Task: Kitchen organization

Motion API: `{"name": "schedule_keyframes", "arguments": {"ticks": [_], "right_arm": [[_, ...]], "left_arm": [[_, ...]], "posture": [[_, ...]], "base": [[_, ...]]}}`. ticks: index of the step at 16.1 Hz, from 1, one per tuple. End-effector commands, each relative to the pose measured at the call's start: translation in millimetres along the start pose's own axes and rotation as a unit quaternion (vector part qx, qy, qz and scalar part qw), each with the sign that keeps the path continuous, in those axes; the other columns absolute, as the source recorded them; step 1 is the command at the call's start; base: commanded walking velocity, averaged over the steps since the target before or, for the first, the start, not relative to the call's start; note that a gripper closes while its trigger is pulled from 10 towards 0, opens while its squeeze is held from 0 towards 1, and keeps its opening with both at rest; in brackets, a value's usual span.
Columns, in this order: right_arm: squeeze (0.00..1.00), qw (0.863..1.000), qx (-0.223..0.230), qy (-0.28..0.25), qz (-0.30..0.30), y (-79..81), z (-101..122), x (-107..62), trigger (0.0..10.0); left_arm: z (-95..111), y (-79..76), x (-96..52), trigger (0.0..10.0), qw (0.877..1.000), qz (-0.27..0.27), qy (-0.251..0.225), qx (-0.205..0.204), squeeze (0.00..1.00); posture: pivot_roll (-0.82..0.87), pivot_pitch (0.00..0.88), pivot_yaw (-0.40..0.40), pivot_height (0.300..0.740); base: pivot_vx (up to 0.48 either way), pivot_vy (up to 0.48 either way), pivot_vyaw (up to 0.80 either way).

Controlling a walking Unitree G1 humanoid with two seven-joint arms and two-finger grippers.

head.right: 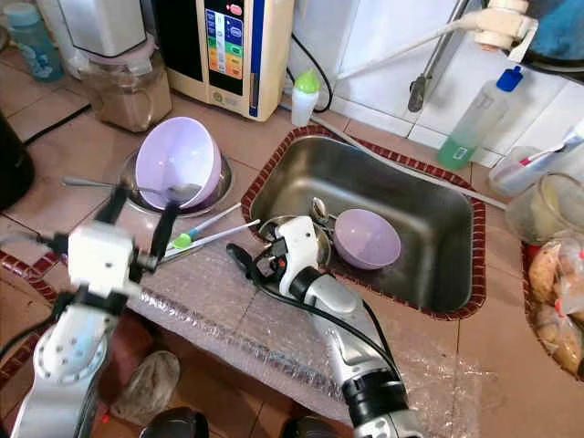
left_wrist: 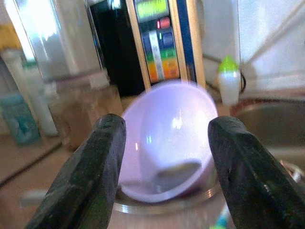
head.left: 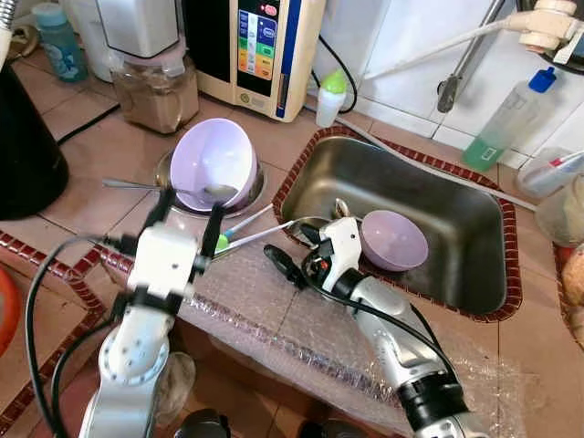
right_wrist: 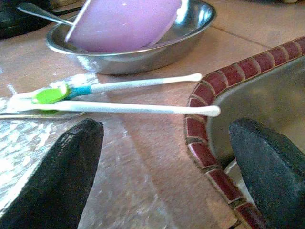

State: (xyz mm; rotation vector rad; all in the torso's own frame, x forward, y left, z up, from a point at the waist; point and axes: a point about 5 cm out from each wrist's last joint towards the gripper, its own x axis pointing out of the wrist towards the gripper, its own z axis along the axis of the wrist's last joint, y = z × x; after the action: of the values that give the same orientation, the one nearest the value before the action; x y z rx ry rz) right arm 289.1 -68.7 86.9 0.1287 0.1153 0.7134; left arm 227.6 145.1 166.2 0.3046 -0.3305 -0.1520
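A lilac bowl (head.left: pixel 214 162) leans tilted in a shallow steel dish (head.left: pixel 258 187) on the tiled counter, and a metal spoon (head.left: pixel 151 185) rests in the bowl, its handle sticking out to the left. My left gripper (head.left: pixel 189 206) hovers open just in front of that bowl (left_wrist: pixel 167 129), with nothing between its fingers (left_wrist: pixel 90 176). A second lilac bowl (head.left: pixel 394 240) sits in the steel sink (head.left: pixel 474 265). My right gripper (head.left: pixel 295 248) is open and low at the sink's left rim. Two white sticks with a green end (right_wrist: pixel 138 85) lie on the counter just beyond it.
Bubble wrap (head.left: pixel 274 315) covers the counter's front edge. At the back stand a water machine (head.left: pixel 265 50), a jar of brown powder (head.left: pixel 157 91), a small green-capped bottle (head.left: pixel 330 96) and a green soap bottle (head.left: pixel 506 119). A black pot (head.left: pixel 27 151) stands at the left.
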Motion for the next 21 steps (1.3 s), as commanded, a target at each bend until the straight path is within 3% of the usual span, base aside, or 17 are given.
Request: {"name": "schedule_keyframes", "arguments": {"ticks": [1,11,16,21], "right_arm": [[0.0,1.0,-0.003,-0.008,-0.025,-8.2,2,-0.2,10.0],[0.0,0.994,0.0,-0.048,-0.098,-22.7,3,2.1,10.0],[0.0,0.993,0.0,-0.056,-0.107,-24.4,3,3.9,10.0],[0.0,0.992,-0.003,-0.058,-0.113,-26.7,3,4.2,10.0]], "left_arm": [[4,0.0,5.4,10.0,1.0,-0.001,-0.005,0.005,0.0],[5,-7.4,42.4,10.0,0.999,-0.04,-0.02,0.021,0.0],[8,-7.2,49.2,10.0,0.998,-0.045,-0.029,0.028,0.0],[6,-9.4,47.2,10.0,0.998,-0.05,-0.027,0.03,0.0]], "posture": [[0.16,0.0,-0.084,0.74],[0.1,0.0,0.01,0.74],[0.1,0.0,0.015,0.74],[0.1,0.0,0.011,0.74]], "base": [[0.0,0.0,0.0],[-0.053,0.0,0.0],[-0.319,0.0,0.0],[-0.22,0.0,0.0]]}}
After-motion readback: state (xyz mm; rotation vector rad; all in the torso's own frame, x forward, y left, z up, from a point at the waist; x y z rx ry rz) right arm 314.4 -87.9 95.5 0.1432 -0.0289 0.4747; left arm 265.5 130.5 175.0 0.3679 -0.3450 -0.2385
